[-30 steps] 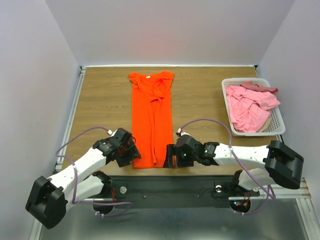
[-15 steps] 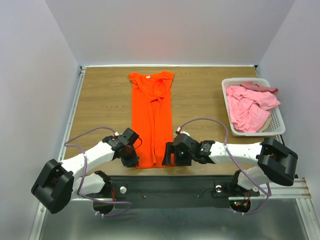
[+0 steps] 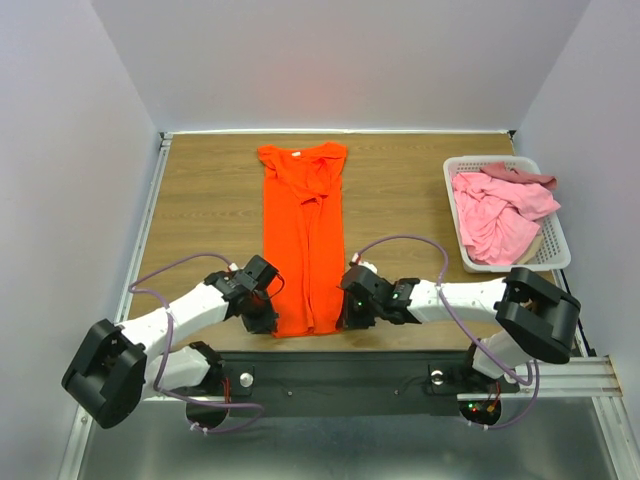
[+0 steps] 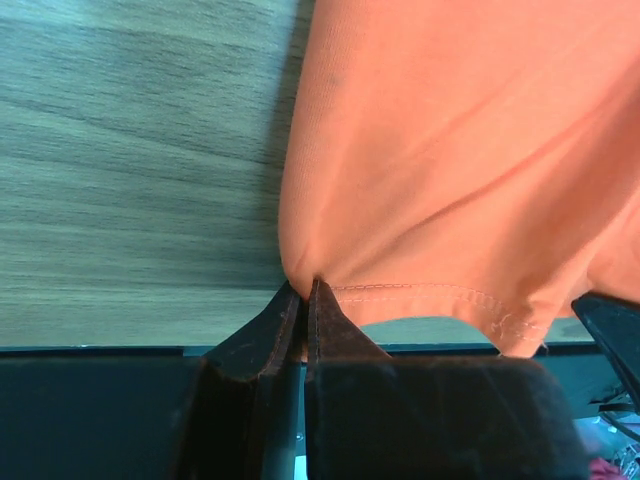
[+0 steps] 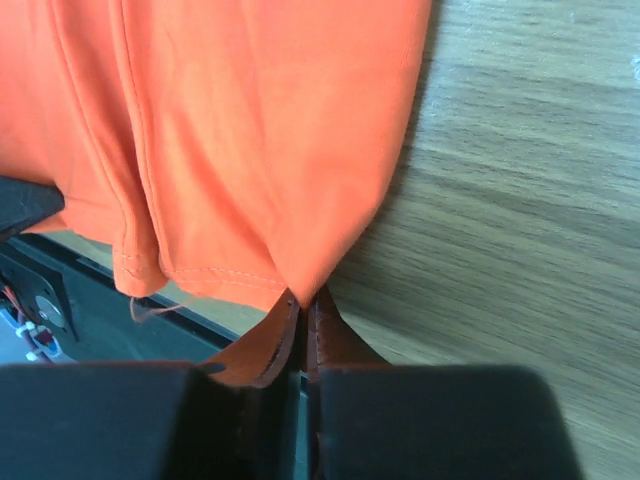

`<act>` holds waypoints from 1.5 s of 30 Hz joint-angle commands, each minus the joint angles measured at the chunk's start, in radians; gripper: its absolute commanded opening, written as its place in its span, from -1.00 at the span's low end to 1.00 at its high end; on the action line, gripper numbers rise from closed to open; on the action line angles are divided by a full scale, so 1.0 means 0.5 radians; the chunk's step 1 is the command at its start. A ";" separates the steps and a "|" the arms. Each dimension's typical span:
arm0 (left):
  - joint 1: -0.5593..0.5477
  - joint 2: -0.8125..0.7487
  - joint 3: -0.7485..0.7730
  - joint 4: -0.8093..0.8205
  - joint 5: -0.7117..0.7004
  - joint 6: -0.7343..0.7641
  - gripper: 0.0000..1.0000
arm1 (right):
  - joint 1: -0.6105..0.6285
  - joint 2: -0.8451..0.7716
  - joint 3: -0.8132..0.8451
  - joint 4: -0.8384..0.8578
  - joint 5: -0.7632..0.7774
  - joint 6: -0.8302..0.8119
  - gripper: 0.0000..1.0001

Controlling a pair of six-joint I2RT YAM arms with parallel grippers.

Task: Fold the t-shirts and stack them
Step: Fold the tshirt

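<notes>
The left gripper (image 3: 264, 312) sits at the near edge of the worktop, fingers pinched tight on the left bottom corner of the orange-red t-shirt (image 3: 303, 235). A second ago it was still open there. The shirt lies in a long strip down the middle. The right gripper (image 3: 348, 312) has slid in too and now pinches the right bottom corner. Both corners are held, so I think the hem can be lifted and folded over. The pink t-shirts (image 3: 495, 215) wait in the white basket (image 3: 490, 160) by the right edge.
</notes>
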 commanded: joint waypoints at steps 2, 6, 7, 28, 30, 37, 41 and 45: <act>-0.013 -0.138 0.104 -0.130 -0.075 -0.016 -1.00 | -0.005 -0.040 0.085 -0.017 0.184 -0.074 -0.99; -0.013 -0.197 0.233 -0.103 -0.140 -0.022 -1.00 | -0.011 -0.086 0.159 -0.057 0.304 -0.160 -0.99; -0.010 -0.193 0.258 -0.066 -0.143 -0.022 -1.00 | -0.024 -0.080 0.207 -0.075 0.347 -0.196 -0.99; 0.570 0.641 1.116 0.441 -0.171 0.432 -1.00 | -0.628 0.506 1.155 -0.078 0.482 -0.620 -0.99; 0.619 0.745 1.181 0.462 -0.174 0.465 -1.00 | -0.683 0.567 1.226 -0.078 0.424 -0.629 -0.99; 0.763 1.018 1.433 0.480 -0.072 0.554 -1.00 | -0.787 0.798 1.515 -0.078 0.372 -0.700 -0.99; 0.806 1.159 1.549 0.490 -0.051 0.582 -1.00 | -0.843 0.896 1.604 -0.078 0.317 -0.703 -0.99; 0.816 1.291 1.672 0.456 -0.036 0.625 -1.00 | -0.867 0.994 1.693 -0.078 0.277 -0.727 -0.97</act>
